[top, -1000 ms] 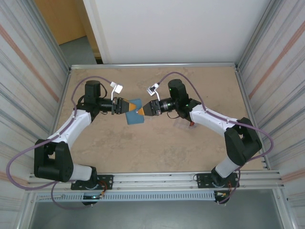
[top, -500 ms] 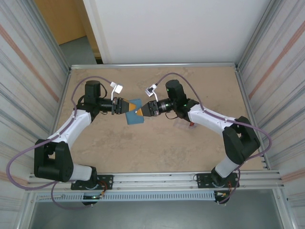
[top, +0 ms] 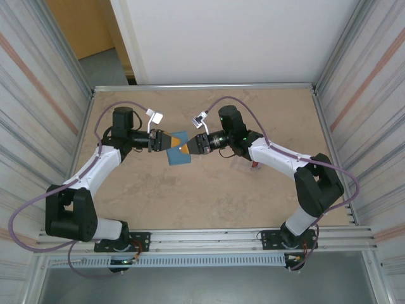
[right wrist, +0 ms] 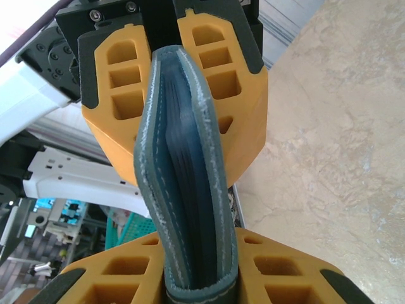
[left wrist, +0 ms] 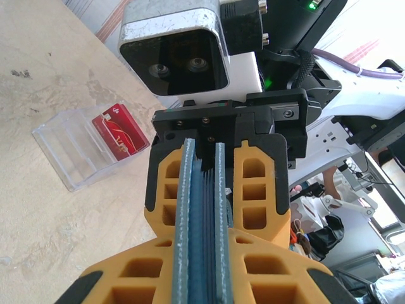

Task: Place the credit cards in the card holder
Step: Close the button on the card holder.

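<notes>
The teal-blue card holder (top: 179, 152) hangs folded above the table's middle, pinched from both sides. My left gripper (top: 167, 142) is shut on its left edge and my right gripper (top: 188, 147) is shut on its right edge. In the left wrist view the card holder (left wrist: 202, 209) stands edge-on between my orange fingers (left wrist: 126, 278), its two covers close together. From the right wrist, the card holder (right wrist: 186, 190) bows slightly apart, with dark inner pockets showing. A red credit card (left wrist: 119, 130) lies in a clear plastic case (left wrist: 76, 158) on the table.
The clear case (top: 243, 163) with a red card end (top: 255, 166) sits under the right forearm. Metal rails (top: 202, 87) and corrugated walls (top: 38, 95) ring the tan tabletop (top: 190, 196).
The right arm has edged slightly left toward the card holder. The left arm and the card holder have stayed in place, and only the right gripper has closed further.
</notes>
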Controlling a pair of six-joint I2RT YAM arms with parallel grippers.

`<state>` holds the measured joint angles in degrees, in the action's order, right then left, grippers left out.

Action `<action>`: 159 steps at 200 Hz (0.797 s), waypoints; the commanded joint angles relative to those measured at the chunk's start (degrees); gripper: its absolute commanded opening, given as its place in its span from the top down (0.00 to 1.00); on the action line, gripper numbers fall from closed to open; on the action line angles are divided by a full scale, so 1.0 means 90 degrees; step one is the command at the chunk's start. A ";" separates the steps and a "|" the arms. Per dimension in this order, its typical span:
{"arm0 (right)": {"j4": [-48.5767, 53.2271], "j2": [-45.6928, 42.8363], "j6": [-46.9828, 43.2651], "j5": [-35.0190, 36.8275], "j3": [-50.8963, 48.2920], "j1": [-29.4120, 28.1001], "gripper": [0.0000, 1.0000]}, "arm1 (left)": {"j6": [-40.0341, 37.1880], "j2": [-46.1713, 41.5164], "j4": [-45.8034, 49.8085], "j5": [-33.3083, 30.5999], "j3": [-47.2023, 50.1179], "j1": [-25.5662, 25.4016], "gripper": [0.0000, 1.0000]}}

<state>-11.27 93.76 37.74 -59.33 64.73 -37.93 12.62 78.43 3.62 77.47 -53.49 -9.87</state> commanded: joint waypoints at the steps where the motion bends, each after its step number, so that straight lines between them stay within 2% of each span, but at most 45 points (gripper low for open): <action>1: 0.0040 0.0084 -0.0167 -0.0080 0.0250 -0.0118 0.78 | -0.0212 0.0003 0.0025 -0.0144 0.0035 0.0003 1.00; 31: 0.0124 0.0129 -0.0189 -0.0016 0.0274 -0.0116 0.86 | -0.0221 -0.0003 0.0028 -0.0140 0.0035 0.0003 1.00; 55: 0.0124 0.0123 -0.0179 0.0004 0.0259 -0.0121 0.86 | -0.0247 -0.0001 0.0027 -0.0140 0.0041 0.0003 1.00; 64: 0.0120 0.0081 -0.0179 0.0006 0.0230 -0.0112 0.78 | -0.0241 0.0006 0.0036 -0.0162 0.0044 0.0002 1.00; 75: 0.0147 -0.0037 -0.0206 0.0082 0.0137 -0.0068 0.61 | -0.0200 0.0006 0.0038 -0.0193 0.0045 0.0003 1.00; 82: 0.0153 -0.0160 -0.0213 0.0143 0.0052 -0.0019 0.56 | -0.0165 0.0006 0.0036 -0.0236 0.0045 0.0012 1.00; 129: 0.0728 -0.1549 -0.0482 0.0885 -0.0906 0.0655 0.37 | -0.0114 0.0069 0.0033 -0.0375 0.0048 -0.0015 1.00; 159: 0.1943 -0.2636 -0.1081 0.2075 -0.1133 0.0990 0.28 | -0.0093 0.0175 0.0096 -0.0782 0.0152 -0.0116 1.00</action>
<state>-2.81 77.84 33.78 -50.30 55.44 -30.39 12.01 79.07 4.29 72.99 -53.41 -10.02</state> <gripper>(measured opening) 0.677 0.176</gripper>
